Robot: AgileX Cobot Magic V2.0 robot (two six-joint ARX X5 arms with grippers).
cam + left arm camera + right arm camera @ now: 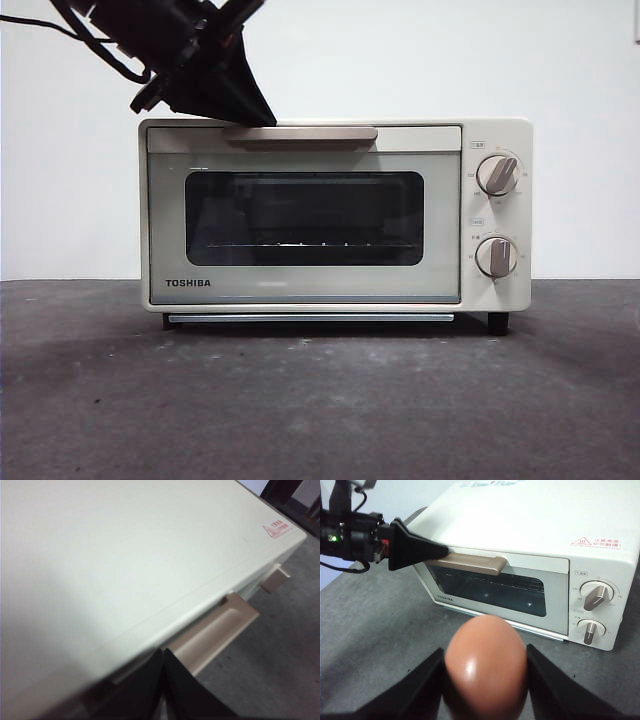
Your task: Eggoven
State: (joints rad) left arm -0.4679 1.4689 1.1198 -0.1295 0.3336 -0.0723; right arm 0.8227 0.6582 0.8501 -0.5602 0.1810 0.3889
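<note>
Cream metal filled most of the left wrist view, where the oven's top panel was blurred and its door was hidden below the edge; only the beige handle (215,632) and one knob's tip (275,577) could be made out. The left gripper (262,118) was seen at the handle's left end, its two black jaws pressed together with nothing between them; whether the tips actually touched the handle could not be told. In the front view that arm was cut off by the top edge. The toaster oven (335,215) was shown standing on the dark table (320,410), door closed, a wire rack dimly visible behind the dark glass, TOSHIBA printed at the door's lower left, two knobs stacked at its right. The egg (486,672), reddish-brown and glossy, was clamped between the jaws of the right gripper (486,680), held above the table on the near side of the oven; its lower end was cut off.
</note>
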